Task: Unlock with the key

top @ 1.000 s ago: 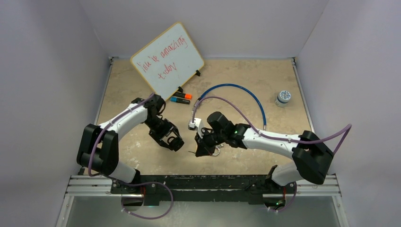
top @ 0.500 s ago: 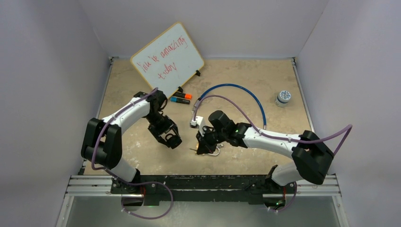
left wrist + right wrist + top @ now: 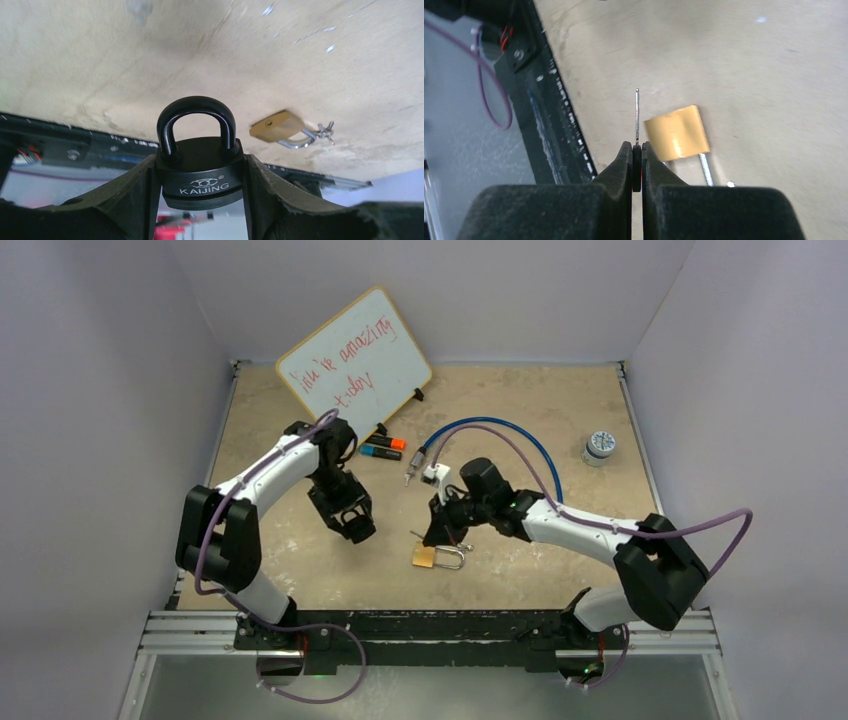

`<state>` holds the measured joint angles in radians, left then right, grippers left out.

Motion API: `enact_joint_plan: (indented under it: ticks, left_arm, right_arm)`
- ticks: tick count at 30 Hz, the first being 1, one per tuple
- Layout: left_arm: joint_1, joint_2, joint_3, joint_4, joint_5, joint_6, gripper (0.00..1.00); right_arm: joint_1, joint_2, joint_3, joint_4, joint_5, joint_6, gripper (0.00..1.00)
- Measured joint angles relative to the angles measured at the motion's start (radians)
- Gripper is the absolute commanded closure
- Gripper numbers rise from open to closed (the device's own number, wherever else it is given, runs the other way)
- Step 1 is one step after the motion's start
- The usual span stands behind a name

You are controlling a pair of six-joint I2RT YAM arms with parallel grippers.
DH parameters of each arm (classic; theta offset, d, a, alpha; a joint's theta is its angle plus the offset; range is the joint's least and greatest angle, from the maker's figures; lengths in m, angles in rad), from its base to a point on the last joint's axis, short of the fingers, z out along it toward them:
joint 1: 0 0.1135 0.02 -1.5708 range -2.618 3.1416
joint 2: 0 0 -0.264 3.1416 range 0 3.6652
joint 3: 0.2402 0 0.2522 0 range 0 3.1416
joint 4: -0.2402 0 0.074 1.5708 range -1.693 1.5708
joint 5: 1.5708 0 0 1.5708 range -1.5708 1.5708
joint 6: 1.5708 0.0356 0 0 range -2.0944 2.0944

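an open gap of bare bench (image 3: 390, 565) separates the left gripper (image 3: 357, 527), clamped on the black padlock (image 3: 200, 172), from the right gripper (image 3: 431, 537), pinching the key (image 3: 637, 117). a brass padlock (image 3: 437, 556) lies just beside the right gripper. markers (image 3: 383, 448), whiteboard (image 3: 352, 367) and blue cable (image 3: 500, 422) crowd the back. a jar (image 3: 599, 447) stands far right.

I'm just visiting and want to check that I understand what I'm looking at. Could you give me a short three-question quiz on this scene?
1. True or false: the left pincer grips a black padlock.
2. Fill in: the right pincer is shut on a thin metal ____.
3. Pick one: the brass padlock is A) lying on the table, B) in the right pincer, C) in the left pincer.

Key: 1 true; 2 key; 3 A.
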<state>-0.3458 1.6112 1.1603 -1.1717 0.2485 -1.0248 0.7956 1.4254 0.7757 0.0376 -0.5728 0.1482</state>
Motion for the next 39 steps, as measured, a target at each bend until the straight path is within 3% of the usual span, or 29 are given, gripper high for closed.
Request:
enact_joint_plan:
  ticks: [3, 8, 14, 18, 23, 26, 33, 39]
  left_arm:
    - [-0.035, 0.005, 0.05, 0.011, -0.095, 0.018, 1.0]
    - [-0.201, 0.024, 0.131, 0.068, -0.309, 0.058, 1.0]
    - [-0.37, 0.013, 0.075, 0.257, -0.497, 0.167, 1.0]
    - [-0.456, -0.077, -0.117, 0.534, -0.6, 0.324, 1.0]
    - [-0.51, -0.315, -0.528, 1.102, -0.616, 0.557, 1.0]
    - [-0.506, -0.356, -0.701, 1.4, -0.621, 0.676, 1.0]
    - [-0.502, -0.206, -0.823, 1.912, -0.54, 0.899, 1.0]
    - [-0.502, -0.108, -0.885, 2.173, -0.493, 0.977, 0.93]
  right_arm:
    - [-0.073, 0.0, -0.018, 0.026, 0.005, 0.051, 1.0]
    - [-0.172, 0.0, -0.036, 0.075, 0.017, 0.157, 1.0]
    - [-0.299, 0.0, -0.049, 0.145, 0.04, 0.332, 1.0]
    - [-0.368, 0.013, -0.049, 0.171, 0.074, 0.437, 1.0]
    - [-0.395, 0.076, -0.014, 0.175, 0.082, 0.469, 1.0]
    - [-0.39, 0.124, 0.048, 0.172, 0.066, 0.469, 1.0]
    - [-0.325, 0.226, 0.189, 0.098, 0.071, 0.433, 1.0]
    - [-0.239, 0.336, 0.308, -0.001, 0.133, 0.399, 1.0]
